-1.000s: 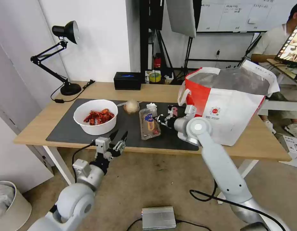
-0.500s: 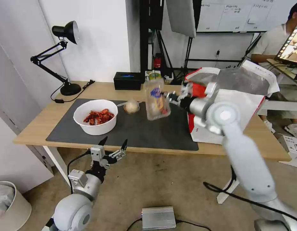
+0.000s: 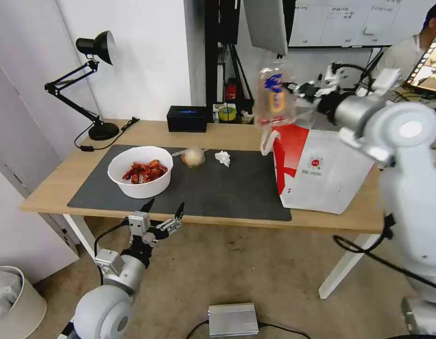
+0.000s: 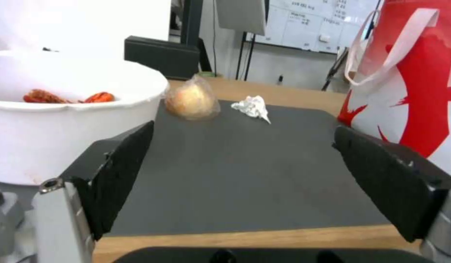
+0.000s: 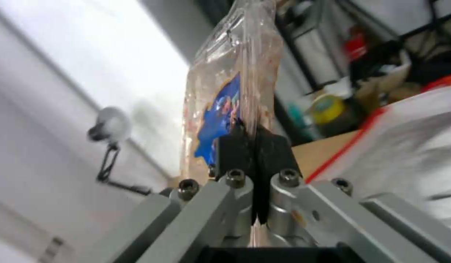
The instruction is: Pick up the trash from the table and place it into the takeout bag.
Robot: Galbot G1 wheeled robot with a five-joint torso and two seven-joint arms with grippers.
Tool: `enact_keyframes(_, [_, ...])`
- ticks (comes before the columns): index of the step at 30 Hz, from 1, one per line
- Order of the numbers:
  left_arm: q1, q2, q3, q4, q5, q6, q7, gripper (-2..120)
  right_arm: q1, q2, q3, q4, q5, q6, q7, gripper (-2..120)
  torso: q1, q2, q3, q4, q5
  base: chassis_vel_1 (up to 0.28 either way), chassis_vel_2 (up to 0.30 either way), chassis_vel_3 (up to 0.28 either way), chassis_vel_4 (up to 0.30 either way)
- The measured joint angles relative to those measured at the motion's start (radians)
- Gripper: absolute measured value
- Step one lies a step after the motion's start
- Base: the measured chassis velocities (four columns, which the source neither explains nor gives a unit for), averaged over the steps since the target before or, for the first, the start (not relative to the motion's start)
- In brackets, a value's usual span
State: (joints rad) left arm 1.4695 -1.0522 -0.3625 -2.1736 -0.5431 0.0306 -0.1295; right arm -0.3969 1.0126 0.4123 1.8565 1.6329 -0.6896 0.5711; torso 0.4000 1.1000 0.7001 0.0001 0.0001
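My right gripper (image 3: 295, 89) is shut on the edge of the clear clamshell tray (image 3: 274, 96), which hangs upright in the air over the near-left rim of the takeout bag (image 3: 330, 165). The right wrist view shows the fingers pinched on the tray (image 5: 230, 84) with the bag's foil lining (image 5: 406, 120) below. On the table's (image 3: 53, 188) dark mat (image 3: 227, 188) lie the white bowl of crayfish shells (image 3: 142, 188), the beige wrapped lump (image 3: 193, 156) and the crumpled tissue (image 3: 222, 157). My left gripper (image 3: 162, 214) is open, low in front of the table edge, facing the bowl (image 4: 64, 138), lump (image 4: 191, 102) and tissue (image 4: 253, 107).
A black desk lamp (image 3: 93, 52) stands at the table's far left and a black box (image 3: 187, 117) at the back edge. A white bin (image 3: 11, 301) and a grey metal box (image 3: 233, 320) sit on the floor. The bag (image 4: 420, 73) fills the table's right end.
My right gripper has lifted the clamshell tray off the mat, up and to the right, to above the bag's rim. The left gripper has shifted slightly and spread wider.
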Motion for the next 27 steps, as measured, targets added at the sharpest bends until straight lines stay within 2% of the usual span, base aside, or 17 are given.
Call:
enact_keyframes(8, [-0.004, -0.004, 0.013, 0.008, -0.002, -0.002, 0.000, 100, 0.007, -0.087, 0.056, -0.053, 0.023, 0.013, 0.005, 0, 0.000, 0.000, 0.000, -0.0001, 0.0001, 0.000, 0.000, 0.000, 0.000])
enact_keyframes(10, [-0.004, -0.004, 0.013, 0.008, -0.002, -0.002, 0.000, 100, 0.007, -0.087, 0.056, -0.053, 0.023, 0.013, 0.005, 0, 0.000, 0.000, 0.000, -0.0001, 0.0001, 0.000, 0.000, 0.000, 0.000])
enact_keyframes(12, [-0.016, -0.006, 0.029, 0.014, -0.002, -0.003, 0.000, 100, -0.019, -0.133, 0.078, -0.067, -0.060, 0.024, -0.018, 0, 0.000, 0.000, 0.000, -0.0002, 0.0002, 0.000, 0.000, 0.000, 0.000])
enact_keyframes(13, [-0.016, -0.006, 0.029, 0.014, -0.002, -0.003, 0.000, 100, -0.019, -0.133, 0.078, -0.067, -0.060, 0.024, -0.018, 0, 0.000, 0.000, 0.000, -0.0002, 0.0002, 0.000, 0.000, 0.000, 0.000])
enact_keyframes(16, [-0.025, -0.008, 0.038, 0.015, -0.002, -0.004, -0.001, 100, -0.049, -0.155, 0.080, -0.068, -0.184, 0.038, -0.059, 0, 0.000, 0.000, 0.000, -0.0002, 0.0001, 0.000, 0.000, 0.000, 0.000])
enact_keyframes(20, [-0.026, -0.009, 0.041, 0.018, -0.002, -0.005, -0.001, 100, -0.065, -0.161, 0.079, -0.067, -0.245, 0.045, -0.081, 0, 0.000, 0.000, 0.000, -0.0002, 0.0000, 0.000, 0.000, 0.000, 0.000])
enact_keyframes(24, [-0.027, -0.015, 0.049, 0.022, 0.001, -0.008, -0.002, 100, -0.118, -0.165, 0.072, -0.058, -0.404, 0.058, -0.141, 0, 0.000, 0.000, 0.000, -0.0001, 0.0000, 0.000, 0.000, 0.000, 0.000])
enact_keyframes(27, [-0.027, -0.016, 0.051, 0.023, 0.002, -0.009, -0.002, 100, -0.136, -0.165, 0.071, -0.052, -0.437, 0.060, -0.147, 0, 0.000, 0.000, 0.000, -0.0001, 0.0000, 0.000, 0.000, 0.000, 0.000])
